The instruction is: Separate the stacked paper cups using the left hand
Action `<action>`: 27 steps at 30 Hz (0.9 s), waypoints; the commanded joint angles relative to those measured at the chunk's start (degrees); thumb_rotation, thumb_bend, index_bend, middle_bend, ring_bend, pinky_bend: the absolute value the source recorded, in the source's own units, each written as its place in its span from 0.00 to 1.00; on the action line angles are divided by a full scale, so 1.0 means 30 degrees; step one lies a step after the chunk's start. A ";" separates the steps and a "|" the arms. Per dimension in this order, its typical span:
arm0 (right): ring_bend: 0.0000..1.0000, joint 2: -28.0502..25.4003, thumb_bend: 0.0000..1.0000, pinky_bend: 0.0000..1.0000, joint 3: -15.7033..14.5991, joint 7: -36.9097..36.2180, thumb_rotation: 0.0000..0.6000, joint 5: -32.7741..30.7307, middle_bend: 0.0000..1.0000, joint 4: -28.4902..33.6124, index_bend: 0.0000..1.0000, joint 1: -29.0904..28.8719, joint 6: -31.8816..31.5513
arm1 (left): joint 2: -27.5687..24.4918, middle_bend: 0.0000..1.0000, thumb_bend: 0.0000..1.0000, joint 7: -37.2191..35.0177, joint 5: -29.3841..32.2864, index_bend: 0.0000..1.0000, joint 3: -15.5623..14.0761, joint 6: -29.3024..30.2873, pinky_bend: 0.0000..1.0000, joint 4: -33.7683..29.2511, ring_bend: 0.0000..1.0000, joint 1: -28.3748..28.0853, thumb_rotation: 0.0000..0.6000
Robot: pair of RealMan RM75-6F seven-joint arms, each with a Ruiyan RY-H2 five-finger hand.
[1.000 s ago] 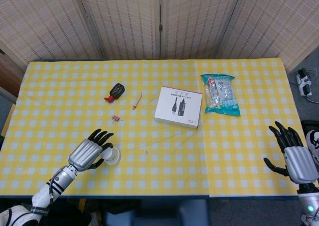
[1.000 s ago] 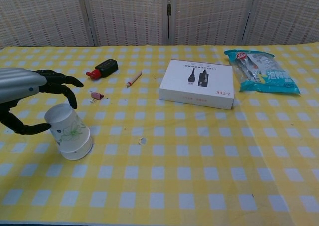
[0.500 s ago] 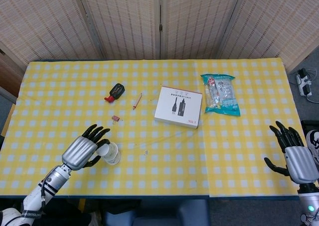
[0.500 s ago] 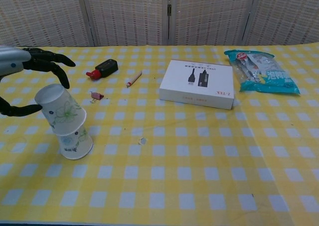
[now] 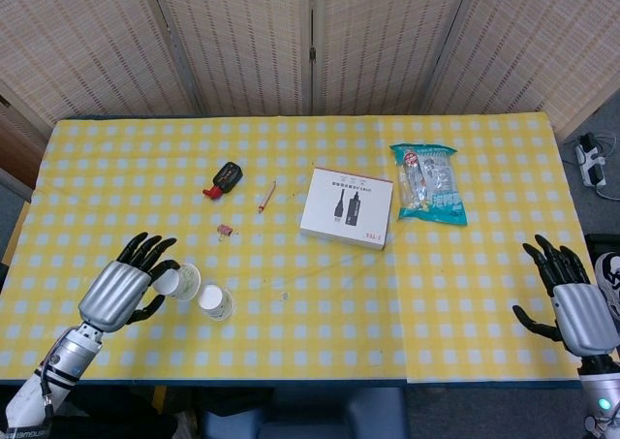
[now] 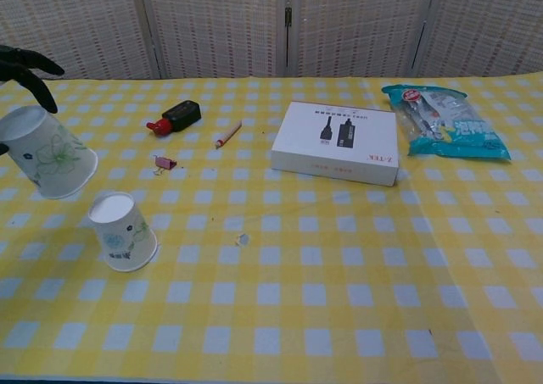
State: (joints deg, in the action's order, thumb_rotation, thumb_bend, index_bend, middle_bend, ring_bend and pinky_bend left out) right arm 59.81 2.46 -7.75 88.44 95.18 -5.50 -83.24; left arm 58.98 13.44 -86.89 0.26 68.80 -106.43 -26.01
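Two paper cups now apart near the desk's front-left corner: left hand (image 5: 123, 286) grips the lifted cup (image 6: 47, 153), tilted; second cup (image 6: 124, 230) stands inverted. Right hand (image 5: 572, 301) empty, fingers spread

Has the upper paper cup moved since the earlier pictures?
Yes. The left hand has lifted the upper cup off the lower cup, up and leftward, away from the white box.

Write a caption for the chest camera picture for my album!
A robot's left hand lifts one paper cup away from the other cup standing upside down on the checked table.
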 commanded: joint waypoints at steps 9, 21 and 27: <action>0.09 0.0018 0.30 0.00 0.0005 0.0160 1.00 0.0057 0.00 0.0122 0.00 -0.0159 0.0185 | 0.1423 0.12 0.44 0.0740 0.1216 0.38 -0.0744 -0.1268 0.00 0.1433 0.09 0.0482 1.00; 0.09 0.0027 0.30 0.00 -0.0052 0.0168 1.00 -0.0070 0.00 0.0107 0.00 -0.0030 0.0101 | 0.3459 0.12 0.44 0.1650 0.1711 0.36 -0.0524 -0.1962 0.00 0.2958 0.10 0.0214 1.00; 0.09 0.0047 0.30 0.00 -0.0047 0.0202 1.00 -0.0063 0.00 0.0087 0.00 -0.0053 0.0128 | 0.3864 0.12 0.44 0.2011 0.1981 0.34 -0.0492 -0.2140 0.00 0.3183 0.10 0.0176 1.00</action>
State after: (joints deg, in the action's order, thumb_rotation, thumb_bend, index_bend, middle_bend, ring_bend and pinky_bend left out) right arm 59.95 2.31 -7.15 88.25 95.45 -5.65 -82.86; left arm 70.49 19.40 -81.03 -1.26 62.39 -96.94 -25.47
